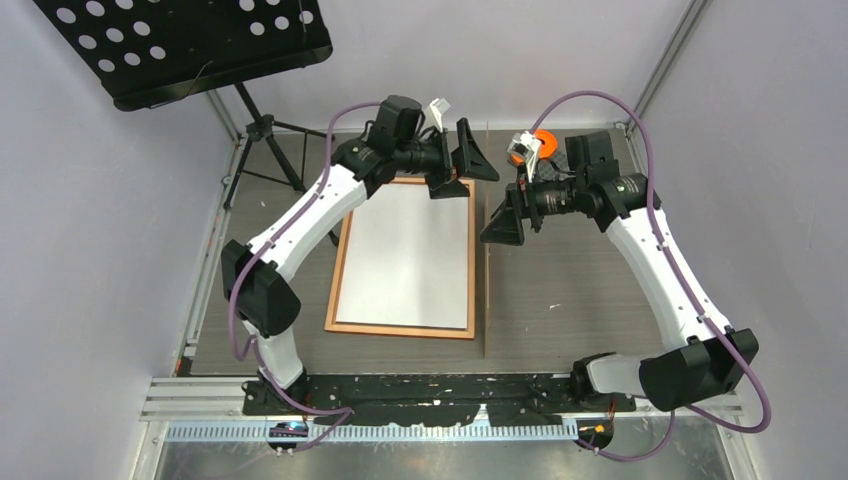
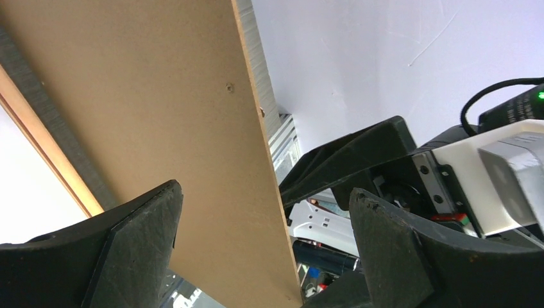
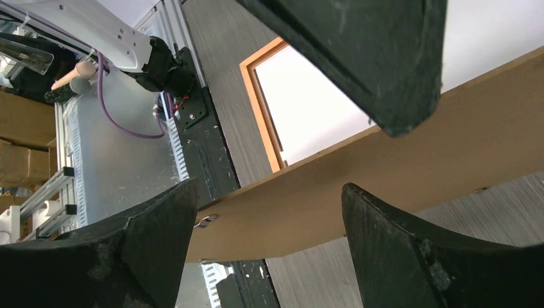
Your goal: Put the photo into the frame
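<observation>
The frame (image 1: 400, 329), with a thin orange-brown border, lies flat on the grey table. A white sheet (image 1: 410, 255) fills it, matching the photo's white back; no printed side shows. The plain brown backing board (image 1: 485, 290) stands on its edge just right of the frame. My left gripper (image 1: 462, 168) is open at the frame's far right corner, its jaws straddling the board (image 2: 160, 96). My right gripper (image 1: 510, 205) is open on the board's right side, and the board (image 3: 385, 186) passes between its jaws. The frame border (image 3: 263, 115) also shows in the right wrist view.
A black perforated music stand (image 1: 190, 45) on a tripod (image 1: 265, 130) stands at the back left. An orange round object (image 1: 543, 140) sits at the back behind my right wrist. Grey walls close in on both sides. The arms' base rail (image 1: 400, 405) runs along the near edge.
</observation>
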### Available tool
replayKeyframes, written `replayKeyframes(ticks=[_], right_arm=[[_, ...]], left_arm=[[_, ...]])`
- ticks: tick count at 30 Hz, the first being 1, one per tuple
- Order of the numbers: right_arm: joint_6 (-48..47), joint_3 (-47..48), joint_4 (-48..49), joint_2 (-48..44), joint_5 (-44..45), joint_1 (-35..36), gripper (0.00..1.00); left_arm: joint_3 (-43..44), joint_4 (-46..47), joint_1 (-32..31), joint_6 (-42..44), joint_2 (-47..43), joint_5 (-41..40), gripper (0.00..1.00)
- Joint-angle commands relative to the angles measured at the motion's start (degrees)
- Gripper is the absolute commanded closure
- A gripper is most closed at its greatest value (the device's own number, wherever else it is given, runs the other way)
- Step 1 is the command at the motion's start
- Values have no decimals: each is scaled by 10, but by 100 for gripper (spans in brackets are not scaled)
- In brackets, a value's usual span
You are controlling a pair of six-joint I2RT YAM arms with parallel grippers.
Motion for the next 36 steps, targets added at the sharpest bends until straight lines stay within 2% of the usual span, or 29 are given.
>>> replayKeyframes(ticks=[1,11,20,24,30,34,36], right_arm=[[5,27,15,4,-29,5,12],[3,18,18,1,-34,6,12],[-9,-14,18,-27,5,2,12],[-22,-27,12,-49,37,-8,12],[-28,-57,11,-78,70,-28,12],[-28,-72,8,-83,65,-54,12],[-31,-78,4,-83,58,-76,12]], left_arm=[[-15,29,-8,-6,-22,9,1],[-11,-13,-19,28,-18,-30,1],[-23,-51,-23,68,-22,-76,12],[-28,-64,-23,83,-27,-98,18],[-39,-68,-24,93,-33,-116,34],[-54,-66,-24,98,-43,-124,46],[-62,-66,-24,102,-54,-131,49]])
